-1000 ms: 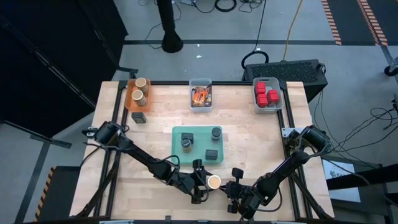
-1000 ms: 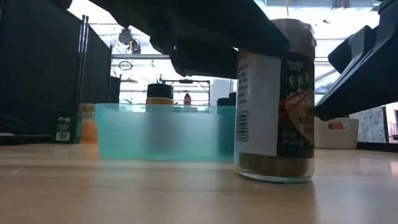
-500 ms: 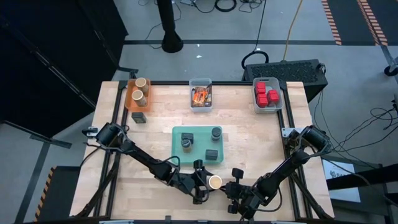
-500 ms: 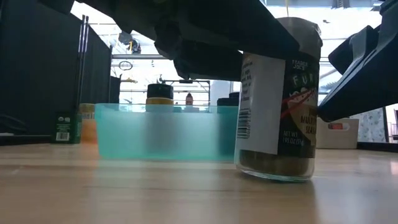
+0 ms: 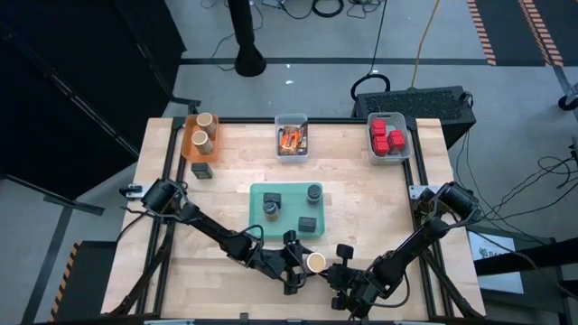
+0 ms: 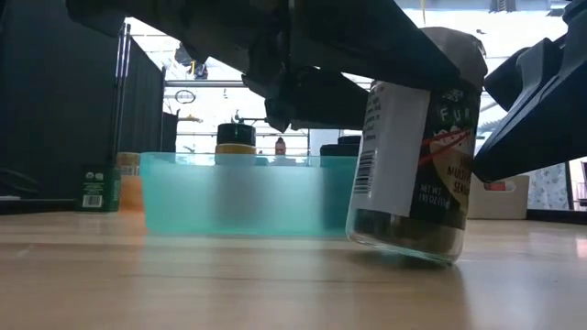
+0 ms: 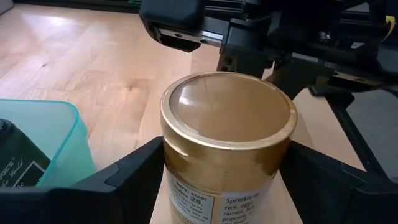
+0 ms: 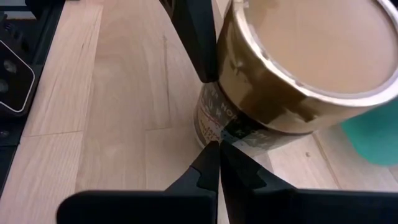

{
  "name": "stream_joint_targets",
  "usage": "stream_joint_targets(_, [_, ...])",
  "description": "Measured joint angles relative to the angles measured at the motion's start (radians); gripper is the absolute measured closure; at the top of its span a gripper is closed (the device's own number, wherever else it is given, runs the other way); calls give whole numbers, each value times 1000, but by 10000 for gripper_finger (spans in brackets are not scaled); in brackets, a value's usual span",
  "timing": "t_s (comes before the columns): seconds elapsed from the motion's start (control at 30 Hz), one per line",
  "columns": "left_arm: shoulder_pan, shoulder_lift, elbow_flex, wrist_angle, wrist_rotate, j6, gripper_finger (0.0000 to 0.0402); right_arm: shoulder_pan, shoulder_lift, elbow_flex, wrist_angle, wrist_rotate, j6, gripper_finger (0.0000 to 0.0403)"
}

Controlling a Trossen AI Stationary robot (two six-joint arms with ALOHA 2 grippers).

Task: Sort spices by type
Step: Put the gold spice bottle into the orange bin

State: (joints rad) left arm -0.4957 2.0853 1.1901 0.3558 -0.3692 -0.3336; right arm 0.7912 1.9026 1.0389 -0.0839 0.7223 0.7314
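Wooden table (image 5: 361, 194) with teal tray (image 5: 257, 194), three bins, dark block (image 5: 202, 170).

Both arms are matte black, built of slim tubular links joined by rounded, bulkier joint housings. The left gripper (image 5: 298, 268) has two flat, wedge-shaped black fingers (image 7: 127, 180) with smooth angular faces. The right gripper (image 5: 336, 273) has narrow, tapering black fingers (image 8: 211, 165) on a broad crossbar. Thin black cables trail near each arm's base.
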Motion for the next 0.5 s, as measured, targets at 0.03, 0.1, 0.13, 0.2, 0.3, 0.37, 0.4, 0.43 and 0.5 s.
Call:
stream_joint_targets(0.03, [0, 0, 0, -1, 3, 0, 106, 0, 0, 0, 0, 0, 3, 403])
stream_joint_targets(0.1, [0, 0, 0, -1, 9, 7, 106, 2, 0, 1, -1, 1, 5, 403])
stream_joint_targets(0.13, [-2, 0, 0, -1, 9, 16, 106, 2, 0, 1, -1, 1, 5, 403])
stream_joint_targets(0.2, [-11, -6, 0, -1, -7, 47, 106, 2, 0, 2, 0, 0, 5, 403])
stream_joint_targets(0.3, [-18, -9, -1, -2, -53, 44, 106, 3, -5, 2, -13, 1, 9, 403])
stream_joint_targets(0.37, [-19, -8, -2, -8, -67, 19, 106, 8, -18, 2, -48, 0, 29, 403])
stream_joint_targets(0.4, [-20, -7, -1, -8, -67, 7, 106, 9, -26, 2, -66, 0, 43, 403])
stream_joint_targets(0.43, [-22, -8, -1, -12, -65, -4, 106, 9, -34, 3, -88, 0, 57, 403])
stream_joint_targets(0.5, [-27, -8, 0, -31, -70, -22, 106, 9, -48, 4, -124, 6, 89, 403])
